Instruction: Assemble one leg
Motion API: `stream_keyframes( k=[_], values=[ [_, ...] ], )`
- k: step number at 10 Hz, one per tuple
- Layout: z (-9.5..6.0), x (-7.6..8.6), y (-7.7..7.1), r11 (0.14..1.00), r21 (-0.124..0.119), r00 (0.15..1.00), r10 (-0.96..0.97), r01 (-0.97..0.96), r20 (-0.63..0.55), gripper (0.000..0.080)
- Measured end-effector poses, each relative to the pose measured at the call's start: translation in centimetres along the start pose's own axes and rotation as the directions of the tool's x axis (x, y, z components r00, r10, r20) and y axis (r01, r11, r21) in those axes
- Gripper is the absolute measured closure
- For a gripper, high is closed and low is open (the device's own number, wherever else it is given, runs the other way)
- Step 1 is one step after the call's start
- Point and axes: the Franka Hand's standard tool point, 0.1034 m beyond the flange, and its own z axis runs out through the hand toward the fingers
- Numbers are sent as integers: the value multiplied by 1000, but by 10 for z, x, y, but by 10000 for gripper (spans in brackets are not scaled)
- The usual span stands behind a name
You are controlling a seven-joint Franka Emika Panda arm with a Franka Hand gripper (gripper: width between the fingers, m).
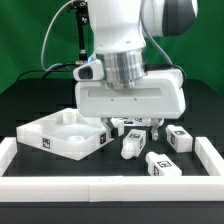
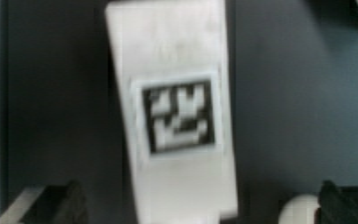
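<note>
**Item: end effector open over one leg**

End effector: white boxy housing with two dark fingertips. The jaws are set wide apart, gripping nothing and touching nothing.

Leg: stubby white plastic block with a smooth matt face. It carries black-and-white square tags. It lies flat on the bench, under the end effector. In the wrist view it sits between the fingertips with dark gaps on both sides.

Two further legs: same make, lying loose towards the exterior view's right.

Tabletop: large white square tray with raised rim, at the exterior view's left.

Bench: dark and plain, edged by a white border.
</note>
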Motion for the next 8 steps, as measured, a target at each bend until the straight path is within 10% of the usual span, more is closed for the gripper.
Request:
stream_keyframes(
  k=[3,5,8],
  values=[
    [11,-6,-3,1000,-7,1000,-12,12,0,150],
    [12,-6,-3,1000,-7,1000,-12,12,1,401],
    [10,-7,-5,1000,-7,1000,-16,16,3,515]
  ],
)
